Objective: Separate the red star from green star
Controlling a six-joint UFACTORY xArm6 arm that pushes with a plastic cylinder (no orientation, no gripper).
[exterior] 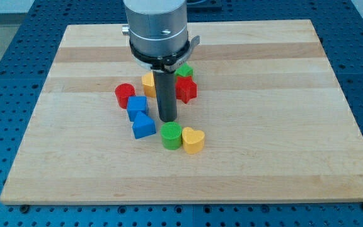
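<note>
red star (186, 89), green star (185, 70), pale striped wooden board (282, 126)

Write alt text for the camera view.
My tip rests on a wooden board, just left of the red star, which touches the green star behind it. Blue, yellow, red and green blocks cluster around.

There are no words, numbers or signs to read here. The wooden board (282, 145) is plain, the little coloured blocks have no letters (not even one), and the robot's grey metal part (156, 28) has no name on it.
</note>
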